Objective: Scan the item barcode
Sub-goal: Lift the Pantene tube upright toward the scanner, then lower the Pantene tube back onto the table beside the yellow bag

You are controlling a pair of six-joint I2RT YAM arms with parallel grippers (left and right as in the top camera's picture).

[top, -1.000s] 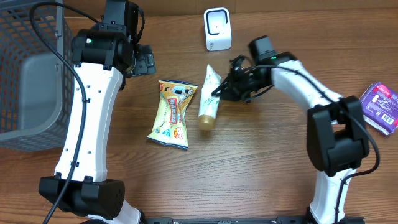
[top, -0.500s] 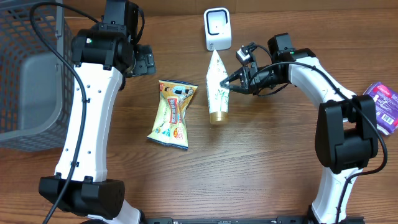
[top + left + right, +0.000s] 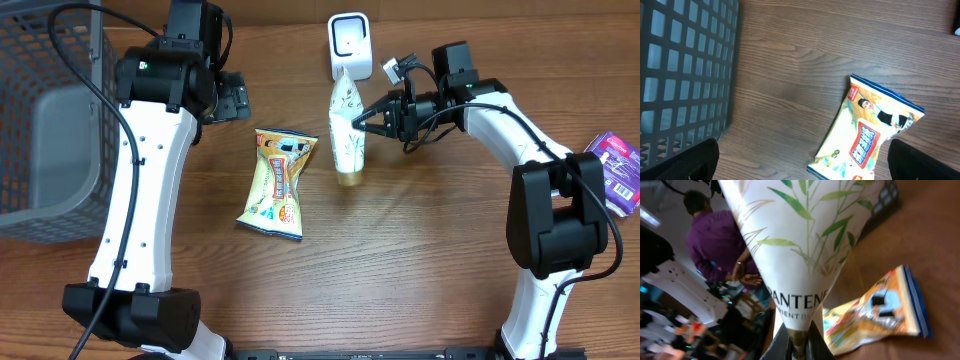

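My right gripper (image 3: pixel 364 121) is clamped shut on the side of the white plastic tube printed with green leaves (image 3: pixel 347 125), and in the right wrist view the fingertips (image 3: pixel 810 339) pinch it just below the brand lettering. The tube is lifted off the desk, its crimped end pointing up and its cap end down toward the desk. That crimped end appears, from overhead, close to the small white box-shaped barcode scanner (image 3: pixel 350 47), which stands at the far edge near the middle. I judge the pick-up done and the presentation to the scanner in hand. No picture shows the barcode or whether it faces the scanner window, so a read cannot be confirmed, and the tube may need turning. My left gripper (image 3: pixel 234 97) hangs with its jaws wide apart and nothing between them, over the far-left part of the desk. A yellow and blue foil snack packet (image 3: pixel 277 183) lies flat left of the tube and apart from it. A purple packet (image 3: pixel 615 172) lies at the right edge, well apart. The one container is a grey wire-mesh basket (image 3: pixel 50 50) at the left edge. A pale grey patch shows inside it, but I cannot tell whether that is its floor or an item. Neither the tube nor either packet is in it.
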